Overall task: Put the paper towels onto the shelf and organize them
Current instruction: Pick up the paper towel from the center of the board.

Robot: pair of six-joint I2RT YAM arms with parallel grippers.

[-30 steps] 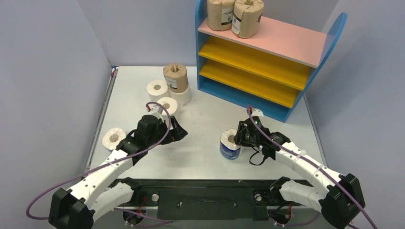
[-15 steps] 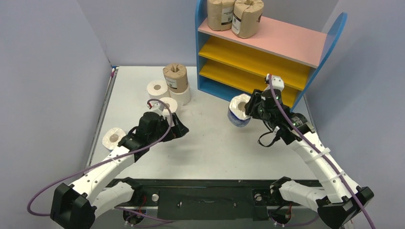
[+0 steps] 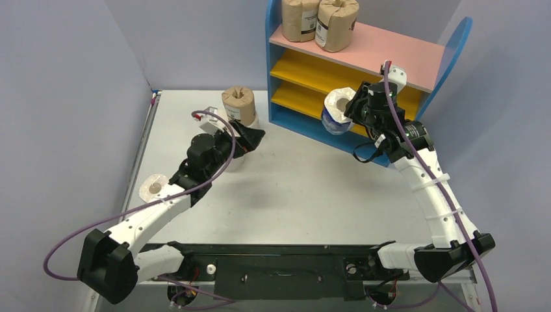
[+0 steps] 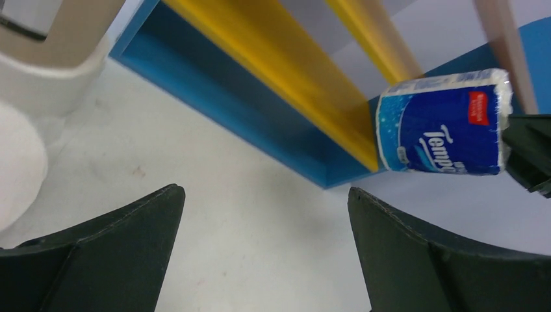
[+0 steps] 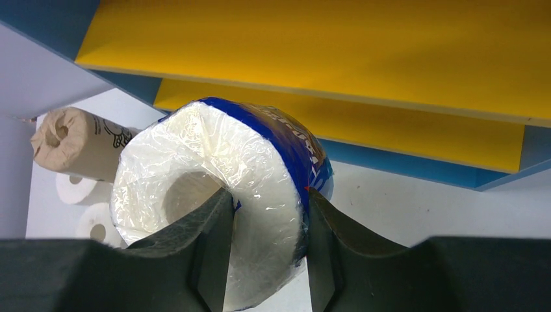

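My right gripper (image 3: 354, 110) is shut on a blue-and-white Tempo paper towel roll (image 3: 336, 110). It holds the roll in the air just in front of the shelf's (image 3: 396, 55) two yellow boards. In the right wrist view one finger sits inside the roll's (image 5: 260, 156) core and the other presses its outer wrap, the gripper (image 5: 266, 214) pinching the wall. Two brown-wrapped rolls (image 3: 300, 18) (image 3: 336, 23) stand on the pink top board. My left gripper (image 3: 253, 138) is open and holds nothing, over the table near a brown roll (image 3: 238, 104). In its view the gripper (image 4: 263, 195) faces the shelf's blue base (image 4: 214, 104).
A wrapped roll (image 3: 154, 187) like the Tempo one stands near the table's left edge. White rolls (image 5: 75, 188) (image 5: 97, 227) sit by the brown one (image 5: 78, 146), partly hidden by my left arm from above. Grey walls close in on the left, the back and the right.
My right arm has lifted the Tempo roll off the table and carried it up and back to the shelf front. My left arm has reached farther back and right, still open.
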